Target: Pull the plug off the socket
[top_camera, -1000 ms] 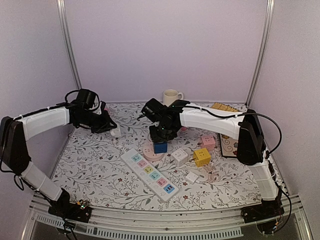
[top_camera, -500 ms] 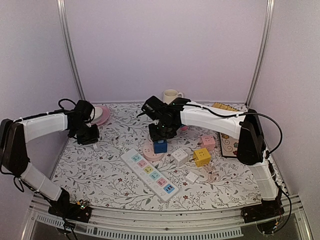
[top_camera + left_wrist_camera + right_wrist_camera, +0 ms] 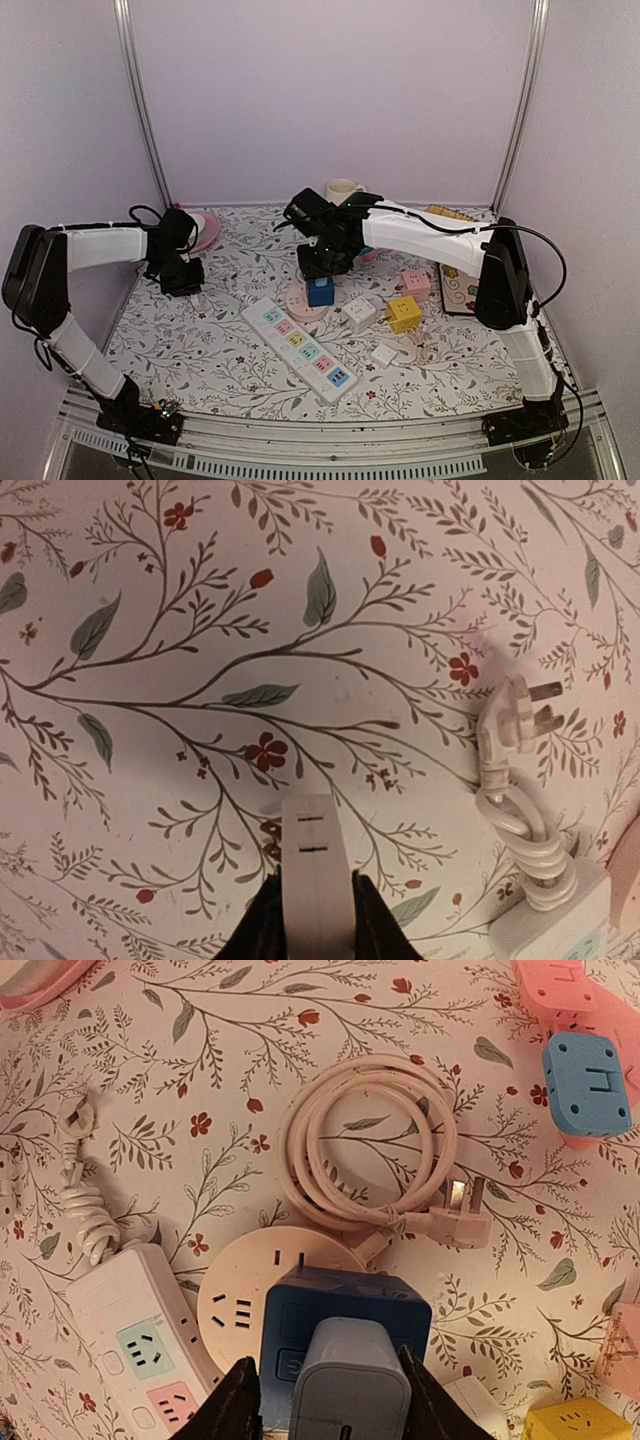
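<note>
A blue cube socket [image 3: 320,292] stands on a round pale pink socket [image 3: 300,303] mid-table. A pale grey plug [image 3: 350,1380] sits in the top of the blue cube [image 3: 345,1310]. My right gripper [image 3: 322,265] hangs right over it and hides the plug from above. In the right wrist view, the gripper [image 3: 325,1380] is open: its jaws straddle the plug, with a slim gap on the left side. My left gripper [image 3: 183,278] is low at the table's left side. This left gripper [image 3: 315,890] is opening around a slim white block [image 3: 308,850] with two slots.
A long white power strip [image 3: 298,348] lies in front, its cord and plug [image 3: 520,715] bundled beside it. A coiled white cable [image 3: 365,1145] lies past the round socket. White [image 3: 359,312], yellow [image 3: 403,312] and pink [image 3: 416,283] cubes stand to the right. A mug [image 3: 343,192] is at the back.
My left arm has moved lower and a little further left, carrying the white block. My right gripper's jaws have spread wider over the plug.
</note>
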You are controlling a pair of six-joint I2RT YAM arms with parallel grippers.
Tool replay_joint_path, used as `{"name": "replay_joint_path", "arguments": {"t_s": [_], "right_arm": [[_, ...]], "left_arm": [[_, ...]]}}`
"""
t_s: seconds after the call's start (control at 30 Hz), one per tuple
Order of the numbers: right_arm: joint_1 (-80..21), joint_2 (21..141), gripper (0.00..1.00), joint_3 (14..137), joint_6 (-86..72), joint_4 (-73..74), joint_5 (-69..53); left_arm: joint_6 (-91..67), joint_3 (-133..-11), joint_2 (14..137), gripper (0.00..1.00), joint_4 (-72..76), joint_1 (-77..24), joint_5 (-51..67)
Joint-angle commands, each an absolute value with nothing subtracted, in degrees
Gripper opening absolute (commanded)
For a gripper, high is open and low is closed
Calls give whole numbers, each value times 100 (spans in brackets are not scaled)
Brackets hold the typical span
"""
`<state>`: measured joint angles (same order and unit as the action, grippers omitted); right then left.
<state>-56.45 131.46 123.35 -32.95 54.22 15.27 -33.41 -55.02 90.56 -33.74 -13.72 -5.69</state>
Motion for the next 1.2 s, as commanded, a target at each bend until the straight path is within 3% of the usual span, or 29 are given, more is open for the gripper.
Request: {"name": "replay_joint_path", "arguments": {"t_s": [0.0,0.43,1.17], "right_arm": [[-5622,12757,47,12506,-3252,5453,1550],[-5622,12660,51,12500,-3272,5383,1520],[-5619,12407,57,12484,-3369,5467,1457]], "left_arm": [[-3260,-5524,9162,23,-3213,-1324,-382],[-3155,-5599,9238,36,-3190,-1329,-197],[-3202,-6390,8730,66,-3506,-1753,443]]}}
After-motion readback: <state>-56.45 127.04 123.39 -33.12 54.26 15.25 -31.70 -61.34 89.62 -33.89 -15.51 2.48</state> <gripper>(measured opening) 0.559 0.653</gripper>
